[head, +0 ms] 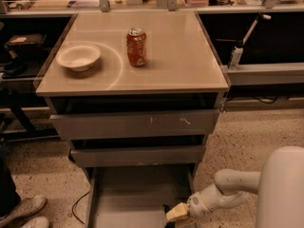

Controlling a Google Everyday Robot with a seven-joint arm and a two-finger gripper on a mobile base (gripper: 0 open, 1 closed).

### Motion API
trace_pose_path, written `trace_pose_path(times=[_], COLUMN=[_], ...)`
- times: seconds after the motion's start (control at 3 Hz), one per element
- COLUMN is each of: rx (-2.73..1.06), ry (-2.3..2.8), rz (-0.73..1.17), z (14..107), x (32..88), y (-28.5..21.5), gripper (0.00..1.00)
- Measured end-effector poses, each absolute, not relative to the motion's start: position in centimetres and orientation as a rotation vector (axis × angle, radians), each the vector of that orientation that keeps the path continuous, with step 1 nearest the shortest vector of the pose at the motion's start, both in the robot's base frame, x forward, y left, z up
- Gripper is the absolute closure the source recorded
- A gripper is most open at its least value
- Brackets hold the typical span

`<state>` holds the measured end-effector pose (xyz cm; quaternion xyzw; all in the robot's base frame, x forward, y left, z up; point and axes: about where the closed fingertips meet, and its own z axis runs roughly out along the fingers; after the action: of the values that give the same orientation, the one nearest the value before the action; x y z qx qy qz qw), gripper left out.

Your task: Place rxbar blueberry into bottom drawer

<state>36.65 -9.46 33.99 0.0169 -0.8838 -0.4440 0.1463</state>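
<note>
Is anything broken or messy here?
Nothing is spilled or tipped. Only the top drawer looks worn, with pale scuff marks on its front. The bottom drawer is pulled out, with the gripper low at its front corner.

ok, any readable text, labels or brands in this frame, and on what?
No text can be read.
Label print on the soda can, standing on the cabinet top: too blurred to read.
The gripper, low at the right front corner of the bottom drawer: no legible marking.
</note>
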Motion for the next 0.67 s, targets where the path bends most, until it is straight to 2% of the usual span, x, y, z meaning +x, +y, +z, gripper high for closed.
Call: trace_pose_path(times=[0.67], rx=[-0.028], ry=[-2.658], rz=[-1.317], z=[29.2], x=[40.7], y=[-4.1], gripper=[1.0])
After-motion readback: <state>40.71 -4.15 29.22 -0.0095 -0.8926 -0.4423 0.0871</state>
